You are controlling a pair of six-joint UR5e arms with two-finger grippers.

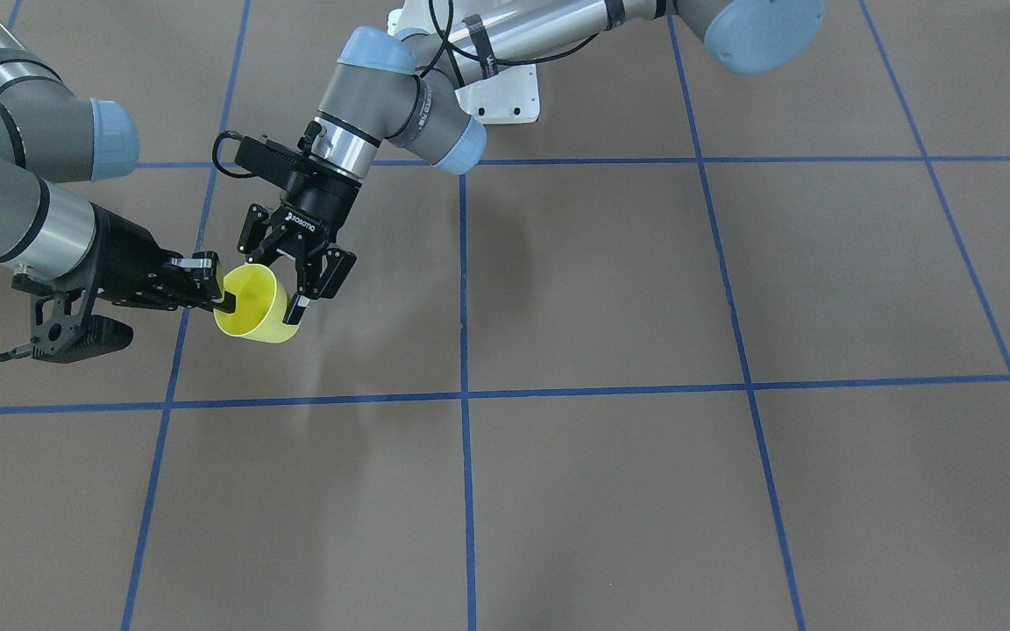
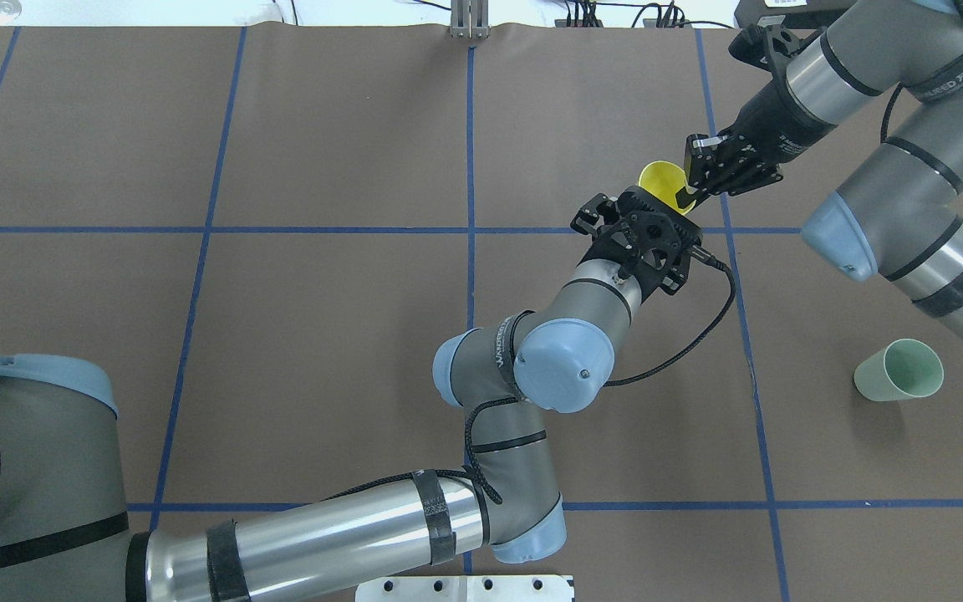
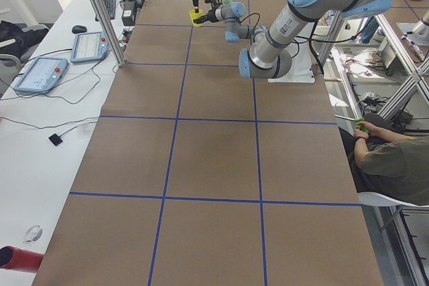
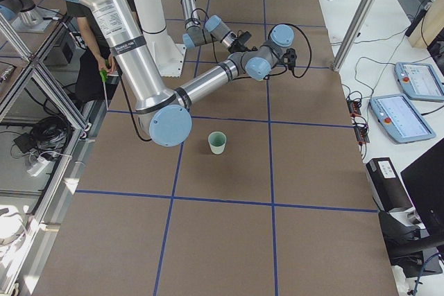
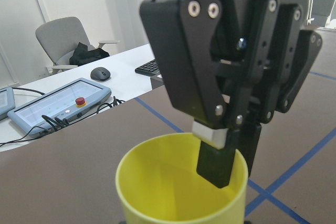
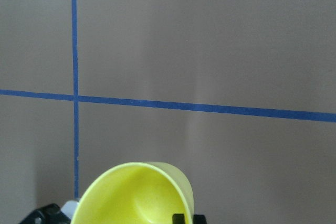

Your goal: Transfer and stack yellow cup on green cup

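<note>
Front view: right gripper [image 1: 223,296] pinches the yellow cup [image 1: 252,308] by its rim, held above the table [image 1: 645,289]; left gripper [image 1: 275,282] is spread wide around the cup's sides | Overhead: green cup [image 2: 899,370] stands on the table, well apart | Left wrist: one finger [image 5: 216,162] of the right gripper dips inside the yellow cup

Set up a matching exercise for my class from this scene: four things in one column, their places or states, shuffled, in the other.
Column A: 1 bright yellow tapered plastic cup; 2 pale green tapered plastic cup; 3 right tool; 4 left tool.
Column B: a stands upright on the table, alone; b closed around the held cup's sides; c pinches a rim, one finger inside; d held tilted by its rim.
Pairs: 1-d; 2-a; 3-c; 4-b.
</note>
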